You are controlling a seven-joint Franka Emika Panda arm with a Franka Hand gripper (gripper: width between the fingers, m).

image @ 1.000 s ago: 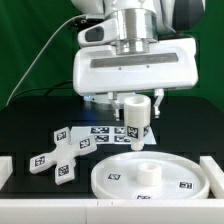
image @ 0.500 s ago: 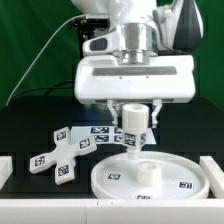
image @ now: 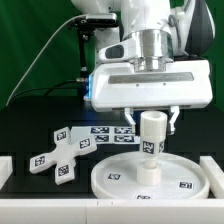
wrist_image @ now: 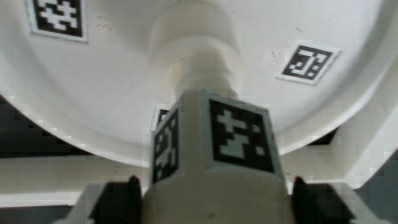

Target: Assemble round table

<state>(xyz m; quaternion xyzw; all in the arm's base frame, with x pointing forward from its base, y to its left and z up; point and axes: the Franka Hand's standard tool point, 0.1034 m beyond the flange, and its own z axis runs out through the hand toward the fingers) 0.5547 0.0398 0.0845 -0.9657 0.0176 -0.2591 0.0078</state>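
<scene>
1. White plastic post (image: 151, 137), short and cylindrical with a square tag on its side, hangs upright in the gripper (image: 152, 122) of the Panda arm, the jaws clenched on its upper part.
2. Directly beneath it, the large rimmed round disc (image: 108, 186) lies flat on the black table (image: 30, 125), its raised rim ringing a shallow well like a dish.
3. Inside that well sit a raised central hub (image: 148, 172) and several square tags on the floor. The post's lower end is lined up over the hub and very near it, though contact cannot be judged.
4. The wrist view looks along the post (wrist_image: 217, 150) to the disc (wrist_image: 89, 100), with dark finger pads (wrist_image: 118, 196) flanking the post on both sides.
5. The cross-shaped foot piece (image: 58, 156) lies on the table toward the exterior view's left, apart from the disc.
6. The marker board (image: 103, 131) lies flat behind the foot piece and the disc.
</scene>
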